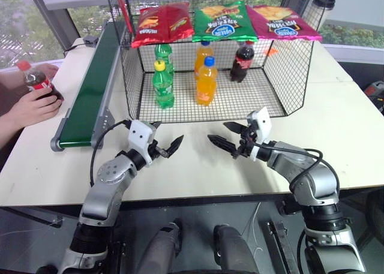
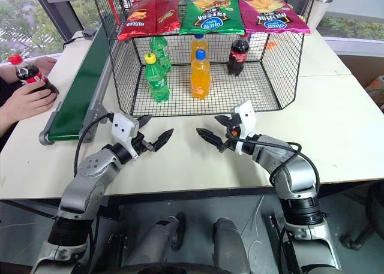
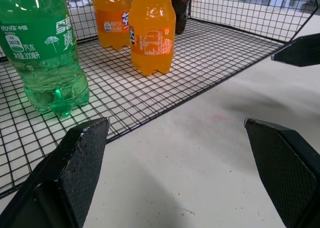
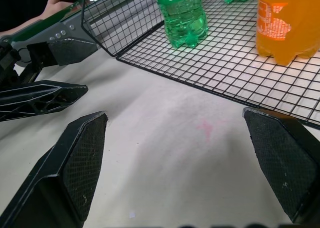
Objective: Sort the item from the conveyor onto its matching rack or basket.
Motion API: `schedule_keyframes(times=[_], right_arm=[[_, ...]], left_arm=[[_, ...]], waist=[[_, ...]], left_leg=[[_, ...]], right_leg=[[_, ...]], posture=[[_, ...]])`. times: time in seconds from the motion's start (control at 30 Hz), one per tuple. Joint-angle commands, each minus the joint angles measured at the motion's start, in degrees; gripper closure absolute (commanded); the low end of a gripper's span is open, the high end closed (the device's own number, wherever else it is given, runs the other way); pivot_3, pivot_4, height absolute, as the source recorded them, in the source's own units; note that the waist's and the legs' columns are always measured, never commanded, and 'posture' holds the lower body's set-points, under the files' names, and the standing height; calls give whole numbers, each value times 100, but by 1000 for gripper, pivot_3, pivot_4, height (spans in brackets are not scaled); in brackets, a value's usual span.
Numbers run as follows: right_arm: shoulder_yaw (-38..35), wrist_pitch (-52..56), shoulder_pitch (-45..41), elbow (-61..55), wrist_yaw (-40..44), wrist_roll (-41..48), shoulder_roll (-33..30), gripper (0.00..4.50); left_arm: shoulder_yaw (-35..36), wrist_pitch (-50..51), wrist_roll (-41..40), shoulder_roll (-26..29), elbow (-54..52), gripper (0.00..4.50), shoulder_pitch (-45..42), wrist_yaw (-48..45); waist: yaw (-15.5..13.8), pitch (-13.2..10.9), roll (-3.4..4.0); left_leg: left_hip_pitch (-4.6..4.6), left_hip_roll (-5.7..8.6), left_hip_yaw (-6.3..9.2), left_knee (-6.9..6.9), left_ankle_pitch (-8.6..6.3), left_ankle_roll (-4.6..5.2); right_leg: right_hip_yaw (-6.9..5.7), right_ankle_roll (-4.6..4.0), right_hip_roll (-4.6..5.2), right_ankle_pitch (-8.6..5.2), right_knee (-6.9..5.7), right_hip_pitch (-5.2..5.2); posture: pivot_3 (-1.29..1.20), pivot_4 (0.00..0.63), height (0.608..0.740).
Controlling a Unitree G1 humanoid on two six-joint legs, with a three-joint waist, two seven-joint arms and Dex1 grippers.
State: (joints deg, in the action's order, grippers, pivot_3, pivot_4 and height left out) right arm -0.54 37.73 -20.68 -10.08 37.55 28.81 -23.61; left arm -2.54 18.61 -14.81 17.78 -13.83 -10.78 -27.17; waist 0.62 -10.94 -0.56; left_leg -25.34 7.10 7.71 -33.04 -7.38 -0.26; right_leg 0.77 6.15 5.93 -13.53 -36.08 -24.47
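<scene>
The cola bottle (image 1: 35,81) is sitting at the far left, upright in a person's hand (image 1: 33,108) resting on the bench (image 1: 336,124), just beside the conveyor (image 1: 90,91) and not yet on its belt. So you are waiting at the start: nothing is being carried. Your left tool (image 1: 168,146) is hovering wide and empty above the bench in front of the wire cage (image 1: 282,76); your right tool (image 1: 223,143) is facing it, equally wide and empty. Inside the cage, green bottles (image 1: 162,85) are standing at the left, orange ones (image 1: 206,81) in the middle, and another cola bottle (image 1: 242,62) at the right. Once the bottle is on the belt, you are likely reaching left for it with the left tool, then setting it beside that cola.
</scene>
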Motion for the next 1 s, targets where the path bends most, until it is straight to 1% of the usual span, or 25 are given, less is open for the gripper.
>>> schedule_keyframes(times=[0.03,1.0], right_arm=[[-49,-103,-64,-223,32,40,-14,36],[61,-143,-72,-242,167,-48,-92,36]], left_arm=[[49,-67,10,26,-108,0,23,-5],[37,-147,183,17,-35,0,-3,10]], waist=[[0,0,0],[1,0,0]], left_leg=[[0,0,0,0,0,0],[-1,0,1,1,0,0]], right_leg=[[0,0,0,0,0,0],[0,12,1,-8,2,-1]], posture=[[0,150,738],[0,150,738]])
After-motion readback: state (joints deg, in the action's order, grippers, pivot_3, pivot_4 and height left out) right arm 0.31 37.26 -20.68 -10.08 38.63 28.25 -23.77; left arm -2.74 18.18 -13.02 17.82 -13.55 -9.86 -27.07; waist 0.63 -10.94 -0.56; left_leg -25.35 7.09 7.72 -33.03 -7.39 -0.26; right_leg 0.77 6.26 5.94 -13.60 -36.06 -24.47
